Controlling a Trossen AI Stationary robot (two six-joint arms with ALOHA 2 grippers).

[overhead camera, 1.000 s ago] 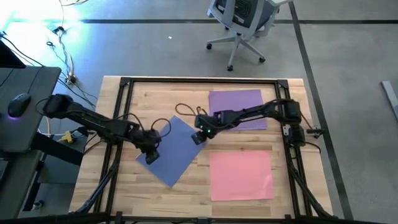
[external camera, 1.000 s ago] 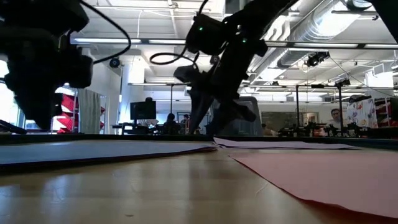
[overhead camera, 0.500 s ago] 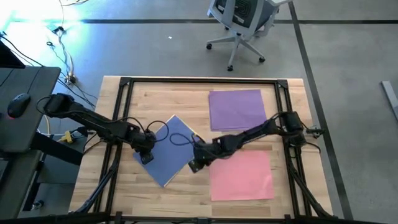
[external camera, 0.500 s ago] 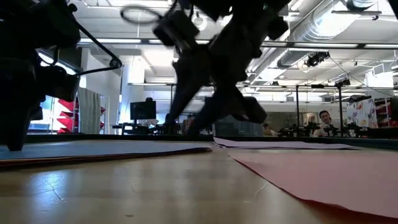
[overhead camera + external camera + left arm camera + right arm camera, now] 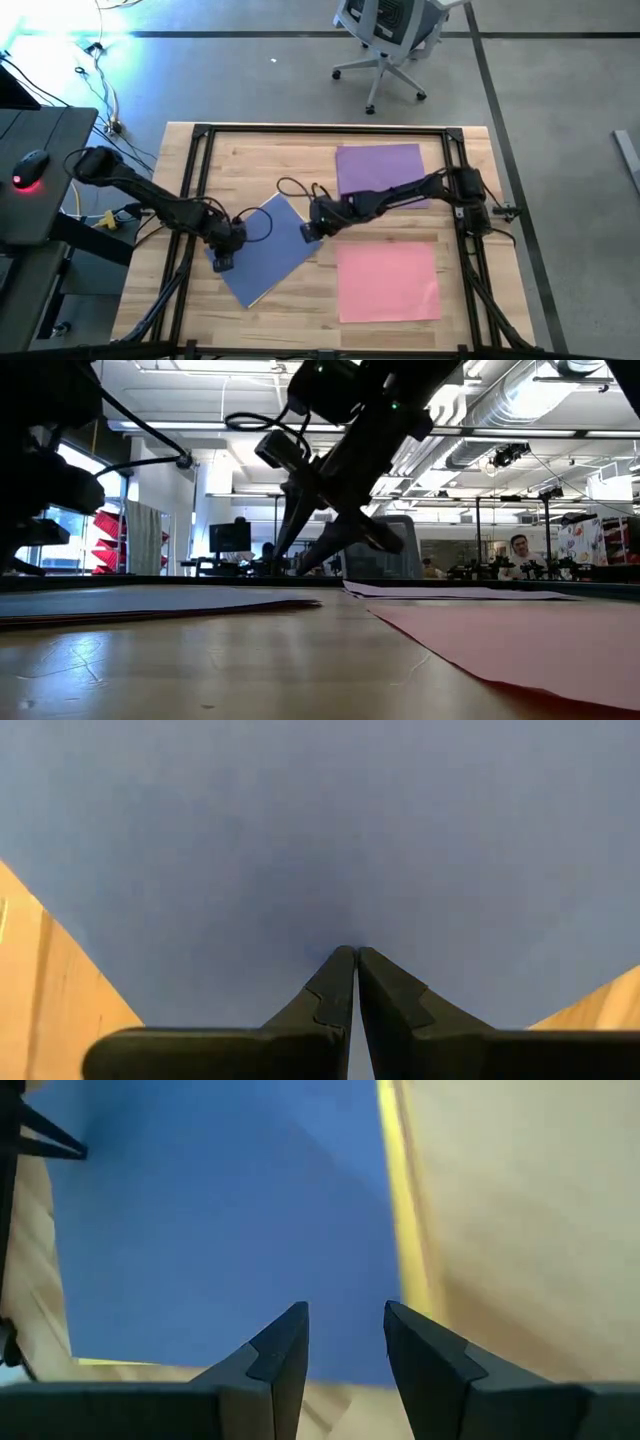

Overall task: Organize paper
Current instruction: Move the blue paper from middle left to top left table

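A periwinkle blue sheet lies askew on the table's left half, with a yellow sheet's edge showing from under it. A purple sheet lies flat at the far right and a pink sheet at the near right. My left gripper is shut, tips down on the blue sheet's left part. My right gripper stands open over the blue sheet's right corner. My left gripper presses its shut fingertips down on the blue sheet's face, a little in from its left edge, coming steeply from above. The sheet lies flat on the table under them. My right gripper: whether its open fingers touch the blue sheet, I cannot tell.
A black metal frame runs around the wooden table top. Bare wood lies between the blue sheet and the pink and purple ones. An office chair stands on the floor beyond the far edge, and people show far back in the room.
My left gripper has slid toward the table's left edge, and the blue sheet has gone and turned with it. My right gripper swung toward the near edge, then came back to the sheet's right corner.
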